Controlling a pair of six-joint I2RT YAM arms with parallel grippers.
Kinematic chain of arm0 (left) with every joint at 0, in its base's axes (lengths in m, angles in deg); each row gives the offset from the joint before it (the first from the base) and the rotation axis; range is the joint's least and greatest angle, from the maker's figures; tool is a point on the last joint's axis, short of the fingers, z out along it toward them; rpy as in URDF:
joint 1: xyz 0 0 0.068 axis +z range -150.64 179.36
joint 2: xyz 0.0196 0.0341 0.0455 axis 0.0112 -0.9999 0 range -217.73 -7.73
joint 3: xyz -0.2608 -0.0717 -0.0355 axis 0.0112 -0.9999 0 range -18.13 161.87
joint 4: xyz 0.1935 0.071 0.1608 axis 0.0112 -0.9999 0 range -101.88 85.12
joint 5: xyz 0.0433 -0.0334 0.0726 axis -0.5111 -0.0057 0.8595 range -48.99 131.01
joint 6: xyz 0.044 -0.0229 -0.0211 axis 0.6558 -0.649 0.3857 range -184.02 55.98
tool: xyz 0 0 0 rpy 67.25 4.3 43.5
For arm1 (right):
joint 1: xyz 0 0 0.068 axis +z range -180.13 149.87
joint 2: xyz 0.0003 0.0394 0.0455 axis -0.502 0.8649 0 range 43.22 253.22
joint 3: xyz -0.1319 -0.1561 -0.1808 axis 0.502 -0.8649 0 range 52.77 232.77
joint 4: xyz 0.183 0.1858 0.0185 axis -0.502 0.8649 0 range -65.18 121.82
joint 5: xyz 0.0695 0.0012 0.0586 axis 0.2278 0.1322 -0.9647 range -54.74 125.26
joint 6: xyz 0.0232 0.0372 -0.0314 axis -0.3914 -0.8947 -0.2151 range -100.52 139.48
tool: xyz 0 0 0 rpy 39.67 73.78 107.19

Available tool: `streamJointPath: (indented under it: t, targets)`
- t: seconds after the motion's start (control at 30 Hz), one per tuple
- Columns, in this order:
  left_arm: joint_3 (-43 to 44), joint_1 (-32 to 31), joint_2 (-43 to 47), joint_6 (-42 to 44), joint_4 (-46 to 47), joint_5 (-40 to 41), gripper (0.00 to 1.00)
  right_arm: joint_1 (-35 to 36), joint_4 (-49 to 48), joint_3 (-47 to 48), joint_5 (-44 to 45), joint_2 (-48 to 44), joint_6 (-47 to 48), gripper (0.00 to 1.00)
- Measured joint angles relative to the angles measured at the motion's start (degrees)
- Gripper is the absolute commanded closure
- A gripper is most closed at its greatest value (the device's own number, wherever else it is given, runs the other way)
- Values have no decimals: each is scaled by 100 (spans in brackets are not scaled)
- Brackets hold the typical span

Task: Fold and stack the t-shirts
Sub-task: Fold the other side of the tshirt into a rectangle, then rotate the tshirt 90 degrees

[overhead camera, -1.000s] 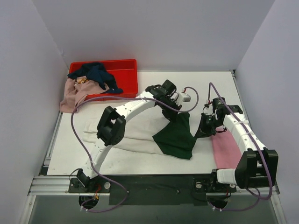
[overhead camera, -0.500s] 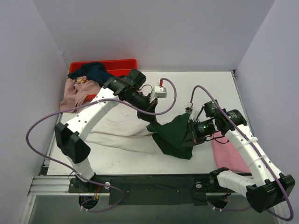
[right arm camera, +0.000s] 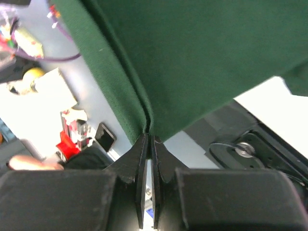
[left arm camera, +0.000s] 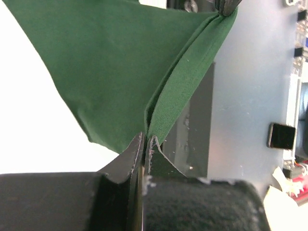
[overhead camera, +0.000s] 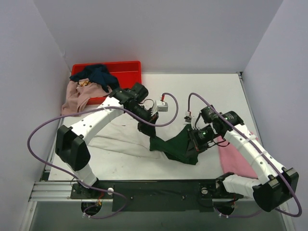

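Observation:
A white t-shirt [overhead camera: 120, 137] lies across the middle of the table, next to a dark green t-shirt. My left gripper [overhead camera: 153, 140] is shut on the green cloth's edge [left arm camera: 178, 110], and my right gripper [overhead camera: 191, 143] is shut on its other edge [right arm camera: 125, 110]. The green cloth hangs stretched between them above the table. A bright pink t-shirt [overhead camera: 236, 159] lies folded at the right under my right arm. A navy t-shirt [overhead camera: 98, 74] and a dusty pink t-shirt [overhead camera: 77, 96] are heaped at the back left.
A red plastic crate [overhead camera: 127, 77] stands at the back left, with the navy and dusty pink cloth spilling over its left side. Grey walls close in the table on three sides. A black rail runs along the near edge [overhead camera: 159, 192].
Both grippers have moved left and toward the near edge, carrying the green cloth with them. The left arm has swung round so that its elbow now lies at the left.

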Motion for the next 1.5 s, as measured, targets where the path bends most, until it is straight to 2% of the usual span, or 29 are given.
streamJointPath:
  t: [0.23,0.43,0.67,1.0,1.03,1.07,1.1,1.13,1.2,1.37,1.43,1.5]
  targets:
    - [-562,63,-273,-1180,1711,855,100,-1255,-817,-267,929,857,-70,100]
    - [-824,103,-977,-1899,3176,1762,100,-1456,-1803,-103,1620,2039,-79,100]
    - [-994,111,-1235,-2208,4022,2492,100,-1464,-2345,535,2225,3248,-13,100]
    - [-994,116,-1506,-2299,4426,2704,100,-1510,-2562,922,2549,3512,164,100]
    - [-994,116,-1558,-2302,4424,2719,100,-1510,-2568,935,2549,3567,175,93]
    - [-994,116,-1606,-2302,4426,2732,86,-1510,-2566,946,2549,3626,179,88]
    - [-994,116,-1648,-2302,4422,2758,72,-1510,-2562,955,2553,3681,181,71]
    - [-994,116,-1681,-2293,4409,2809,53,-1510,-2533,979,2599,3724,195,66]
    - [-973,127,-1718,-2229,4341,2887,32,-1530,-2463,1047,2710,3770,216,59]
    - [-442,221,-1755,-2170,3775,3058,30,-1539,-2347,1342,3104,3689,105,57]
    - [-94,293,-1742,-2120,3593,3075,30,-1513,-2330,1351,3268,3482,-35,61]
    - [81,393,-1639,-1985,3486,3077,37,-1447,-2308,1342,3460,3134,-232,72]
